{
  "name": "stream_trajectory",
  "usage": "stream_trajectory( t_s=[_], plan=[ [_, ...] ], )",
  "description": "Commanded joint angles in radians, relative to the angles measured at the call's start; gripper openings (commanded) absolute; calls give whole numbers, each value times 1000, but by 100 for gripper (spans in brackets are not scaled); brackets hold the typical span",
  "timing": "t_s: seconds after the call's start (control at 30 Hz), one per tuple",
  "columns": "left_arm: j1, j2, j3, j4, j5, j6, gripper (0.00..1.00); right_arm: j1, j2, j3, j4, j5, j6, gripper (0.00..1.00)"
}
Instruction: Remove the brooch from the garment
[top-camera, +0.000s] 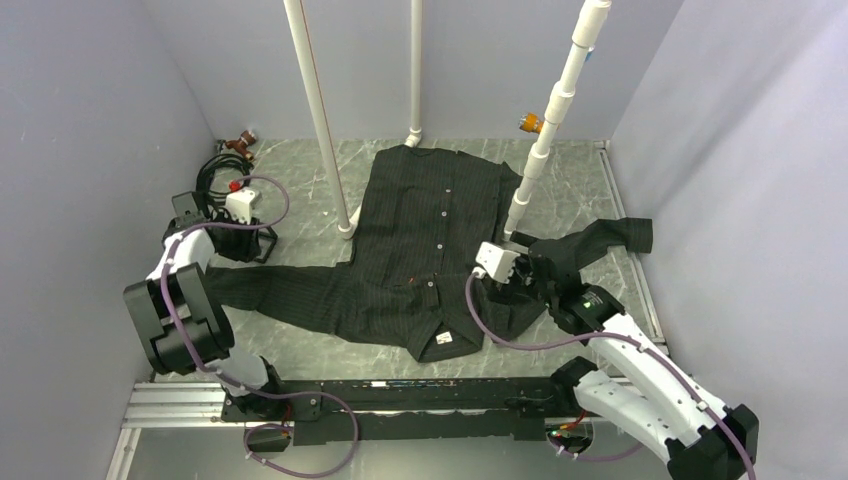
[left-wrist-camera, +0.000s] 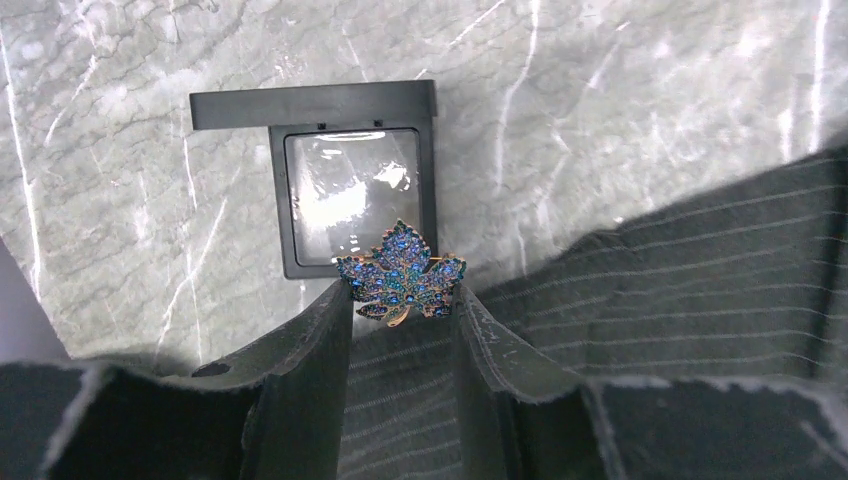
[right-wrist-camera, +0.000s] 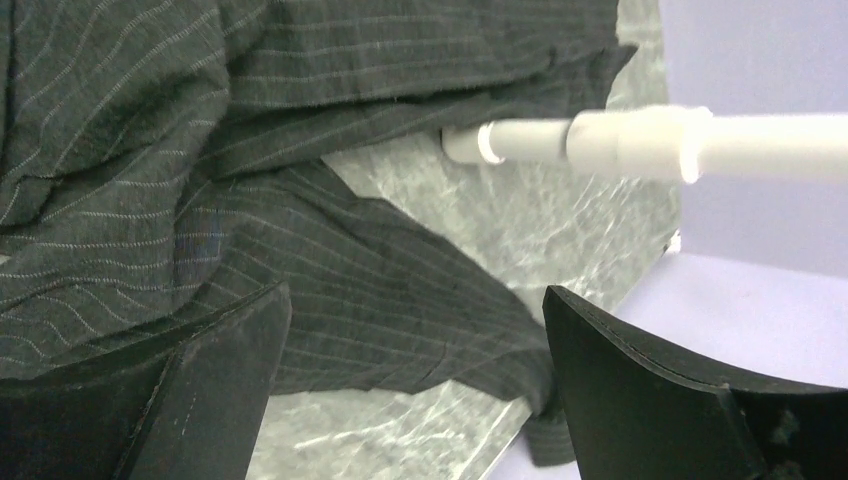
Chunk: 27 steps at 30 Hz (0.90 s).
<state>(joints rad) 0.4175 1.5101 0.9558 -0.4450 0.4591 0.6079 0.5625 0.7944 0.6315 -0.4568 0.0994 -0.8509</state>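
The brooch (left-wrist-camera: 402, 275) is a small blue jewelled leaf-shaped pin with a gold edge. My left gripper (left-wrist-camera: 402, 297) is shut on it and pinches it between the fingertips, held above a small black box with a clear window (left-wrist-camera: 355, 190). In the top view the left gripper (top-camera: 243, 226) is at the far left, off the garment (top-camera: 430, 230), a black pinstriped shirt spread flat; the brooch is too small to see there. A sleeve of the shirt (left-wrist-camera: 680, 290) lies just in front of the box. My right gripper (top-camera: 508, 280) is open and empty above the shirt's right sleeve (right-wrist-camera: 380, 290).
Three white pipes stand on the marble floor (top-camera: 320, 110) (top-camera: 415, 70) (top-camera: 555, 110); the last lies close behind the right gripper and shows in the right wrist view (right-wrist-camera: 600, 140). Black cables (top-camera: 213, 172) and a small brown object (top-camera: 240, 143) sit at the back left. Walls enclose three sides.
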Motion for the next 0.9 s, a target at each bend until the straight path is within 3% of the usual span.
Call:
stream_trajectory(
  t_s=[0.0,0.17,0.4,0.87],
  plan=[
    [3,67,-10,125,-24,6,31,-56,-9,20,-81,-50,91,100],
    [4,114,10,151,-39,17,33,-88,62,116,-138,-95,159,100],
    [4,139,4,189,-35,13,35,-90,109,161,-59,-124,265,100],
    [4,208,-2,276,16,36,43,-88,148,176,-14,-164,344,100]
  ],
)
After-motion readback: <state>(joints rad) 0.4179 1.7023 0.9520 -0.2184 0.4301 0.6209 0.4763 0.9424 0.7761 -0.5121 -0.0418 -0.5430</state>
